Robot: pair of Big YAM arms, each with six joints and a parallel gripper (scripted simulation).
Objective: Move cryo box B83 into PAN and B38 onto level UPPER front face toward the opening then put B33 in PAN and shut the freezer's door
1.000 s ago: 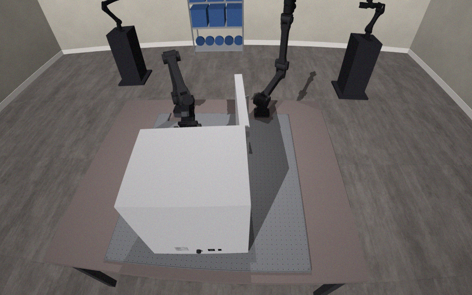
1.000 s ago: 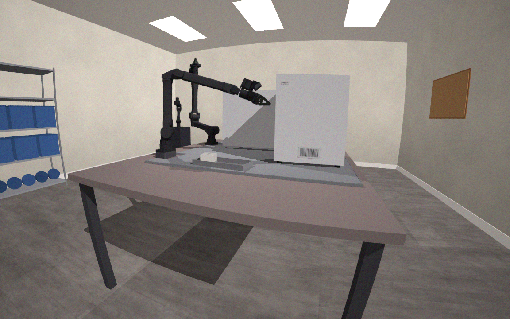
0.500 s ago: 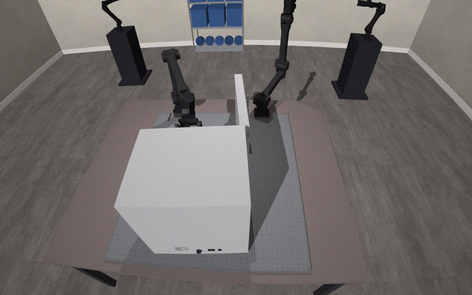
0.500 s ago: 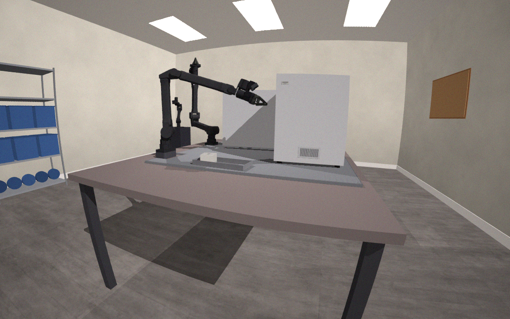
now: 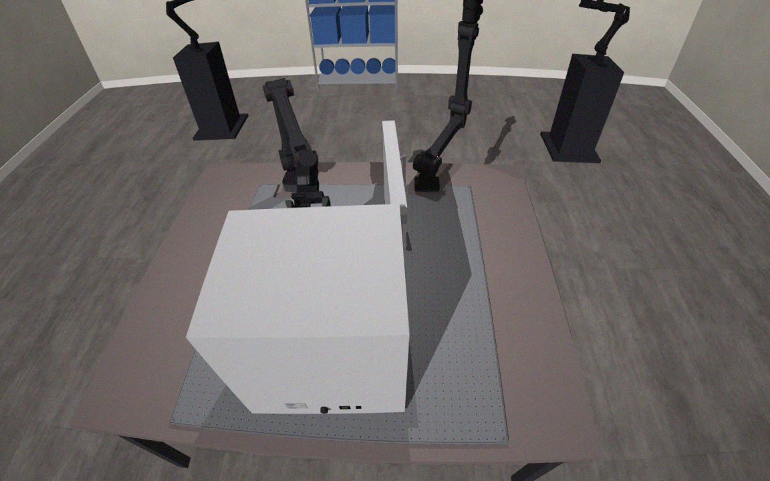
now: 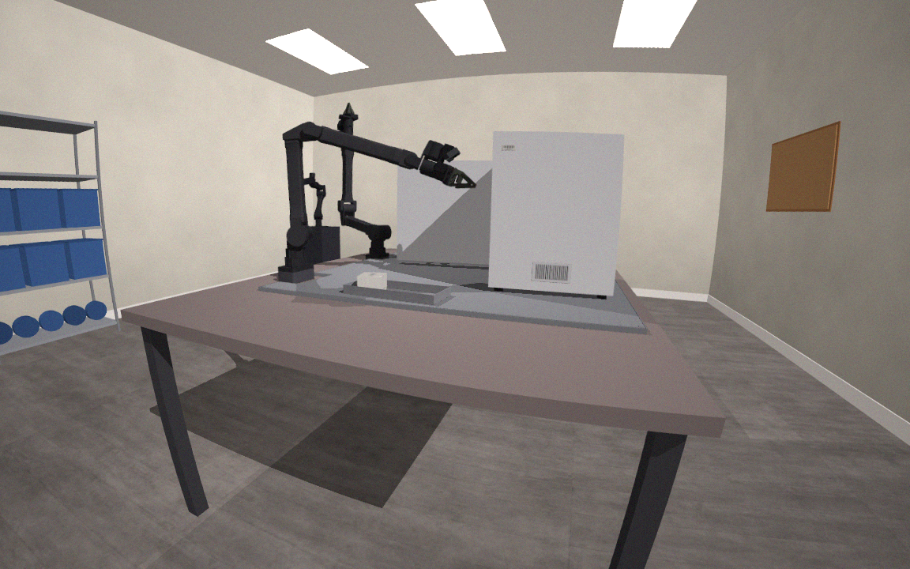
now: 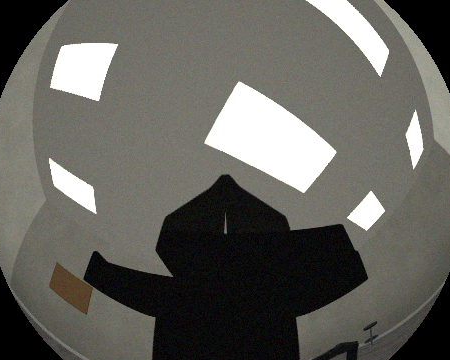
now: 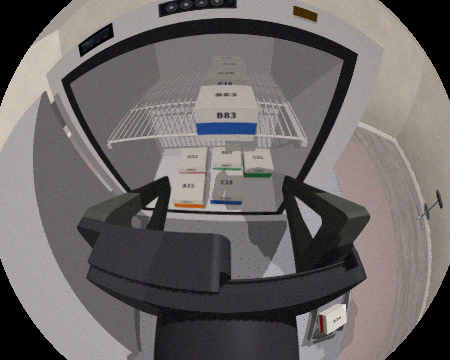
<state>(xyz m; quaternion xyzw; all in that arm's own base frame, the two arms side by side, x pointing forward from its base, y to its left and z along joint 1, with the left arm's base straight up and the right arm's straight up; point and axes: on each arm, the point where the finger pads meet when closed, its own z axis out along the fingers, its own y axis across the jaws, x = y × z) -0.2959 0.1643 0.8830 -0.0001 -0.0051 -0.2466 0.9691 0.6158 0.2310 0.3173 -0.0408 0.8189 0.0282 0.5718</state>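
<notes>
The freezer (image 5: 310, 268) (image 6: 554, 212) stands with its door (image 5: 393, 161) (image 6: 437, 205) wide open. Box B83 (image 8: 226, 116), blue-banded, sits upright at the front of the wire shelf (image 8: 155, 138). Box B33 (image 8: 189, 186), orange-banded, stands at the front left of the level below. Box B38 (image 6: 372, 280) (image 8: 333, 319), red-banded, is in PAN (image 6: 401, 292). My right gripper (image 6: 472, 184) (image 8: 226, 182) is open and empty, outside the freezer's opening and facing in. My left gripper (image 6: 348, 106) (image 7: 225, 181) is shut and empty, pointing at the ceiling beyond the door.
Behind B83 box G15 (image 8: 225, 82) and others stand in a row. The lower level also holds C15 (image 8: 226, 186), G51 (image 8: 192, 161), C51 (image 8: 257, 161) and a green-banded box (image 8: 226, 158) with a blurred ID. The shelf is free on both sides of its row.
</notes>
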